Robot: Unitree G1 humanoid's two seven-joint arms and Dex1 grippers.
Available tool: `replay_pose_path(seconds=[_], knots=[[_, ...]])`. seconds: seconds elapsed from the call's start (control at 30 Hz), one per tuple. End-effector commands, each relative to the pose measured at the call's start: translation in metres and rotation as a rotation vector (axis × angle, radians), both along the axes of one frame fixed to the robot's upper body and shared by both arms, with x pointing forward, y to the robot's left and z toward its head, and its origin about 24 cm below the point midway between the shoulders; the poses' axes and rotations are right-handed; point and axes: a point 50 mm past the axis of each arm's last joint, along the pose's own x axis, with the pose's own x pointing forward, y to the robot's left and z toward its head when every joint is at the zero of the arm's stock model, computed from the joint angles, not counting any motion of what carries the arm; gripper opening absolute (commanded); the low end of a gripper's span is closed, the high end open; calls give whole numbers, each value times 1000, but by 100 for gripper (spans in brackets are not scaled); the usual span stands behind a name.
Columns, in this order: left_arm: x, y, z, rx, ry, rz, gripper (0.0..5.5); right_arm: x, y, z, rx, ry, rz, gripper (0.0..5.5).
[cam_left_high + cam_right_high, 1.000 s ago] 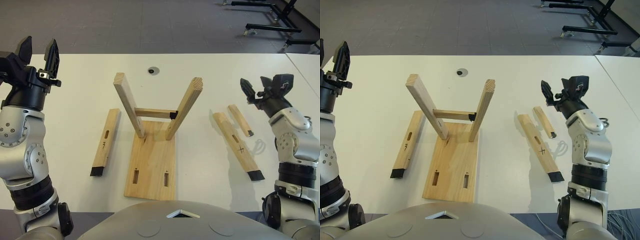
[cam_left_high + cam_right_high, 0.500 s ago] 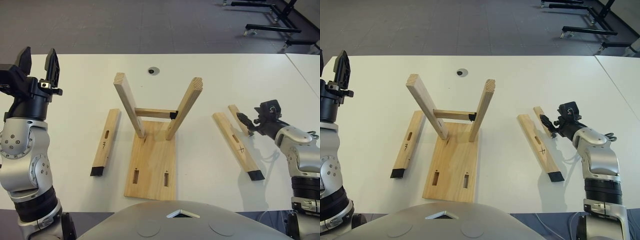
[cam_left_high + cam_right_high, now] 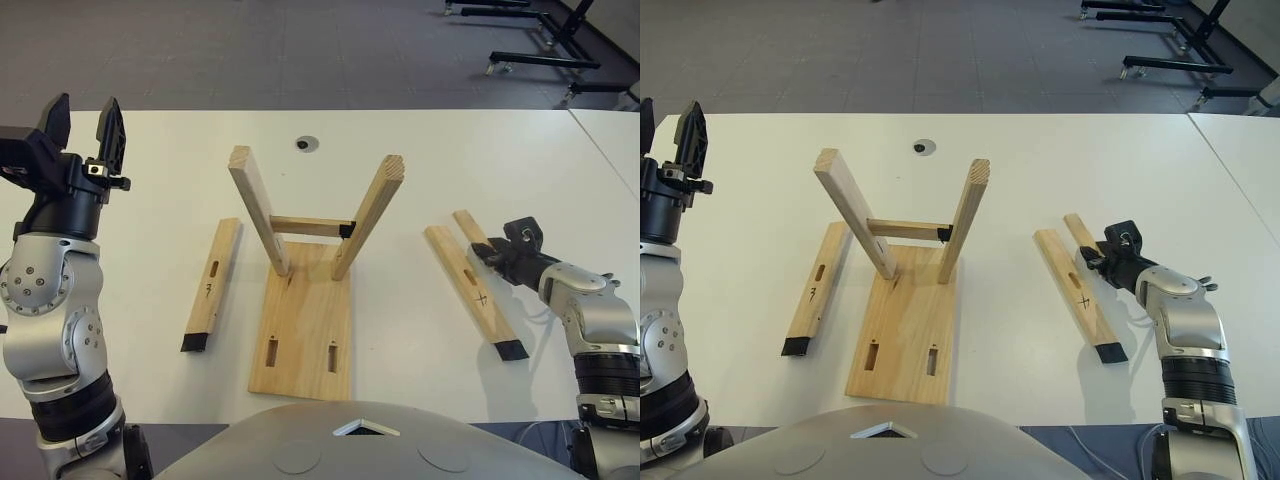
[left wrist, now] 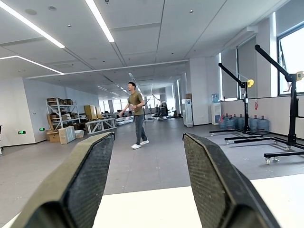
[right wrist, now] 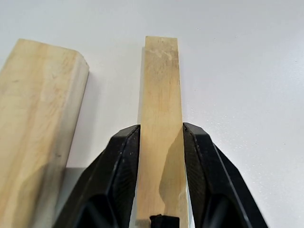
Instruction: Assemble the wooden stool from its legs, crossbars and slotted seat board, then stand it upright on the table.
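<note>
Right gripper (image 5: 160, 137) clamps the loose crossbar (image 5: 160, 90); left gripper (image 3: 84, 112) is part open, holding nothing.
The loose crossbar lies flat on the table (image 3: 160, 215), just beside the right loose leg (image 3: 476, 292). The seat board (image 3: 300, 345) lies at centre with two fitted legs (image 3: 255, 210) and a fitted crossbar (image 3: 305, 227); the left loose leg (image 3: 212, 285) lies beside it.

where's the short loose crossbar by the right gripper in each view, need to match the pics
left eye view: loose crossbar on the table's right side, its far end sticking out past the right gripper.
right eye view: crossbar in the same place, right of centre.
right wrist view: between the gripper's fingers.
shared landmark: the loose leg lying alongside it.
</note>
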Motion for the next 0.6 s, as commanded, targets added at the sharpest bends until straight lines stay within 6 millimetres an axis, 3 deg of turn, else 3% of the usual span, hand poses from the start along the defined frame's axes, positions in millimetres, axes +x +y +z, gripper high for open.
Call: replay_pose_path(seconds=[0.03, 0.17, 0.23, 0.3, 0.43, 0.5, 0.6], knots=[[4, 3, 3, 10, 0, -3, 263, -2, 2, -14, 38, 19, -37, 130], [7, 5, 6, 11, -4, -8, 263, 17, 10, 6, 110, -134, -78, 130], [8, 7, 10, -27, -21, -19, 263, 43, 30, 48, 183, -345, -28, 130], [14, 3, 19, -118, -48, -91, 263, 65, 63, 98, 252, -583, 57, 130], [37, -19, 38, -350, -32, -362, 263, 79, 116, 172, 377, -904, 170, 130], [46, -35, 42, -381, 26, -477, 263, 79, 131, 193, 457, -977, 182, 130], [53, -66, 29, -164, 144, -537, 263, 75, 161, 211, 600, -1015, 194, 130]])
